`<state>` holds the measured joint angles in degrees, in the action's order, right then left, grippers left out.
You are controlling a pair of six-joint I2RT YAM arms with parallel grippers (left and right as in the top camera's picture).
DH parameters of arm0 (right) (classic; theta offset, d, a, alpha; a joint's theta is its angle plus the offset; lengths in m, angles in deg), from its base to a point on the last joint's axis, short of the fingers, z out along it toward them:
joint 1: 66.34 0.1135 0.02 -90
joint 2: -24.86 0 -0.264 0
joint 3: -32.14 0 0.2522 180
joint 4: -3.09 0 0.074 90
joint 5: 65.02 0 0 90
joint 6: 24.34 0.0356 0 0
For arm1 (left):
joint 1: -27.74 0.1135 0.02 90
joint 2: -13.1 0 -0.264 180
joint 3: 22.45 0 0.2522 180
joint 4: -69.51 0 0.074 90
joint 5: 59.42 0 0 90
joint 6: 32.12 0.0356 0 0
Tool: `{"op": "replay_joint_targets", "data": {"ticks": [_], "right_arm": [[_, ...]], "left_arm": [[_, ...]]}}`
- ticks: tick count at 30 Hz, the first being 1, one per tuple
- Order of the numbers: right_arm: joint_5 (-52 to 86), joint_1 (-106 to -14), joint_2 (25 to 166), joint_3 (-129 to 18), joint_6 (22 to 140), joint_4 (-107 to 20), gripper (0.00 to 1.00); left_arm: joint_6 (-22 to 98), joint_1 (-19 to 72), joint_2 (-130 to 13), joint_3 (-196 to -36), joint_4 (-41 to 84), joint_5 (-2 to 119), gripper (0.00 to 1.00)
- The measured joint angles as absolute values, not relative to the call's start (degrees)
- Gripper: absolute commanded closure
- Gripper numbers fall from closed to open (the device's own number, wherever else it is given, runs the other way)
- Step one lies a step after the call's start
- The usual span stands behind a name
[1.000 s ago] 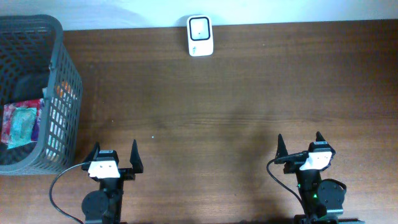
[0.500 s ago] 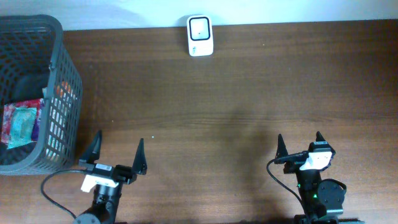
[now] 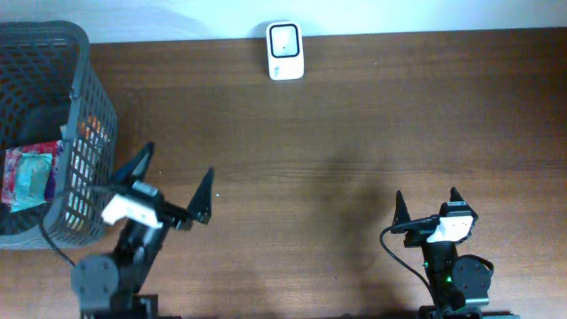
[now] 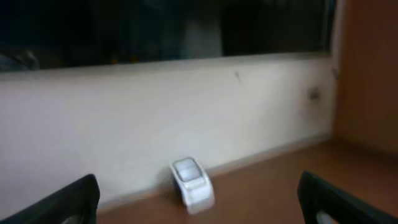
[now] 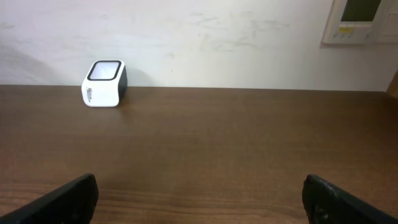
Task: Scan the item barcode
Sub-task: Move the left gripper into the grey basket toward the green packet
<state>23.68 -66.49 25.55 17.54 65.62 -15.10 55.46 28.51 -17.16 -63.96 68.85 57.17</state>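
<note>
Left gripper (image 3: 180, 159) and right gripper (image 3: 426, 192) hold their jaws apart. Side lettering on the white scanner (image 5: 104, 83) is too small to read.

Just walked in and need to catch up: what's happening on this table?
Nothing is held yet. The left tool hangs open beside the grey basket, where a colourful packet lies. The right tool is open too, idle on the near side. The white barcode scanner stands on the far side by the wall.

Matt wood table (image 3: 354, 133), plastic mesh basket (image 3: 89, 115)
</note>
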Motion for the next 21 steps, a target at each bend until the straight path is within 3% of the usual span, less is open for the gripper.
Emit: {"op": "replay_joint_targets", "data": {"ticks": [7,11,17,21], "right_arm": [[23.68,-66.44,25.48,17.54,65.60,-15.12,0.01],[23.68,-66.44,25.48,17.54,65.64,-15.12,0.01],[23.68,-66.44,25.48,17.54,65.62,-15.12,0.01],[23.68,-66.44,25.48,17.54,65.62,-15.12,0.01]], "left_arm": [[67.44,28.51,-40.00,-94.17,29.86,64.58,0.01],[69.45,28.51,-43.78,-97.84,28.94,66.67,0.01],[70.81,28.51,-56.72,-120.35,3.81,64.75,0.01],[71.81,28.51,-59.56,-125.95,0.64,65.34,0.01]]}}
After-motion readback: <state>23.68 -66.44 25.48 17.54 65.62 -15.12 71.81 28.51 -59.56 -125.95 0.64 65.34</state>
